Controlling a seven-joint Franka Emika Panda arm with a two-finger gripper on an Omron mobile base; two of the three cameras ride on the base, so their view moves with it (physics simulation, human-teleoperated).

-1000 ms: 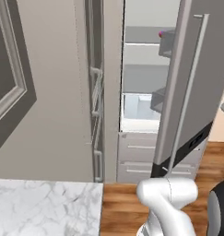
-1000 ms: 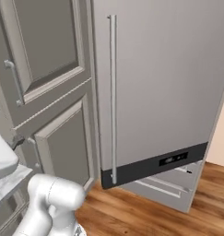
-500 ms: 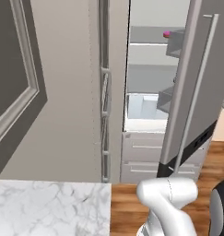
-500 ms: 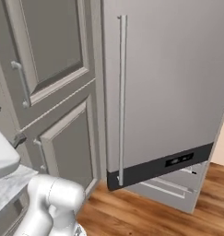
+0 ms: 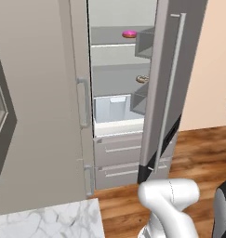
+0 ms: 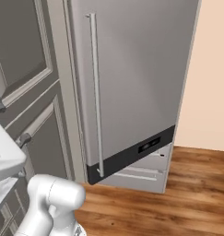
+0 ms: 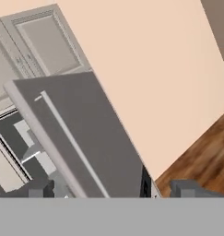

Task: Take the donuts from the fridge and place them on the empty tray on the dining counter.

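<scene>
The fridge [image 5: 162, 93] stands with its door swung partly open, and the long bar handle [image 5: 173, 79] faces me. A pink-iced donut [image 5: 129, 34] lies on an upper shelf inside. A brown donut [image 5: 142, 79] sits on the shelf below, half hidden by the door's edge. The right base view shows the fridge door [image 6: 136, 78] from outside. In the hand view my gripper [image 7: 113, 190] is open and holds nothing; it points at the fridge door [image 7: 85, 138] from a distance. The empty tray is out of view.
Tall grey cabinets [image 5: 35, 116] stand left of the fridge. A pale drawer [image 5: 112, 108] and grey drawers [image 5: 116, 158] sit under the shelves. A corner of white marble counter [image 5: 49, 223] lies at the lower left. Wooden floor [image 6: 178, 198] and a peach wall [image 6: 210, 73] lie to the right.
The whole picture has shifted in both base views, so the cameras have moved. More of the fridge's inside shows now, including the brown donut. The gripper stays open.
</scene>
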